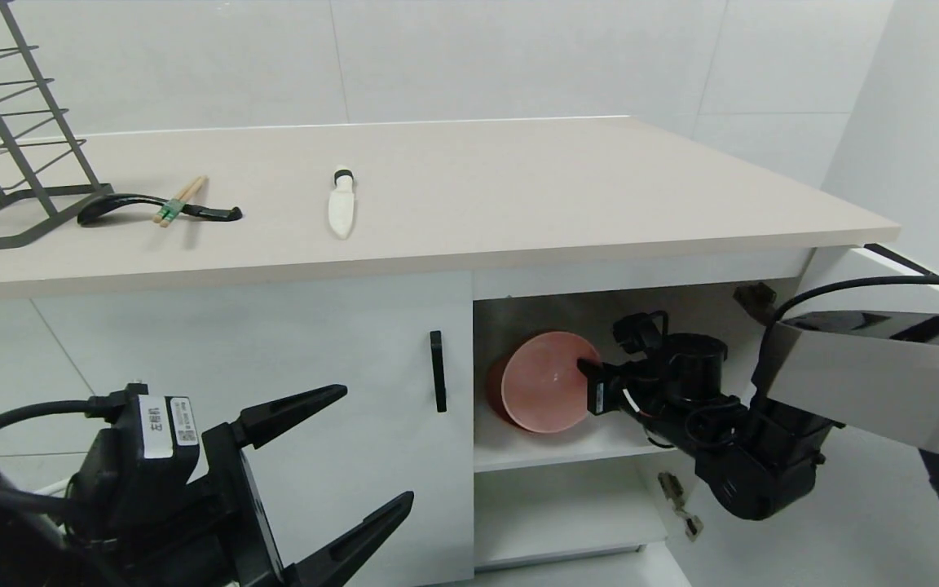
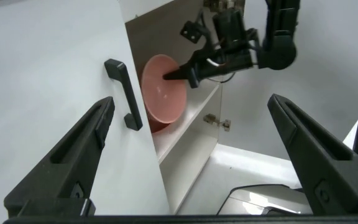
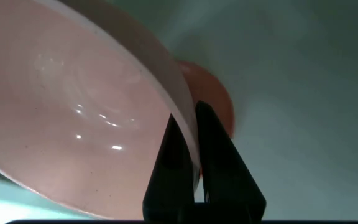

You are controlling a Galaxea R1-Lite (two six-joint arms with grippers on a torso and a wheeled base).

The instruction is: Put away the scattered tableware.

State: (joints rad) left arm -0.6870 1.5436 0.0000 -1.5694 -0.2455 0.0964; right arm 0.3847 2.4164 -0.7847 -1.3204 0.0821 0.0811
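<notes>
A pink bowl [image 1: 543, 383] stands tilted on its edge on the upper shelf [image 1: 535, 447] of the open cabinet, with a darker red piece [image 1: 492, 390] just behind it. My right gripper [image 1: 588, 375] reaches into the cabinet and is shut on the bowl's rim. In the right wrist view its fingers [image 3: 188, 115] pinch the rim of the bowl [image 3: 73, 112]. My left gripper [image 1: 376, 444] hangs open and holds nothing, low in front of the closed cabinet door. Chopsticks [image 1: 180, 200], a black spoon [image 1: 111, 208] and a white knife-shaped piece [image 1: 342, 204] lie on the counter.
A dark wire dish rack [image 1: 5, 147] stands at the counter's left end. The closed door has a black handle [image 1: 437, 371]. The right-hand cabinet door [image 1: 910, 265] stands swung open. A lower shelf [image 1: 559, 514] lies below the bowl.
</notes>
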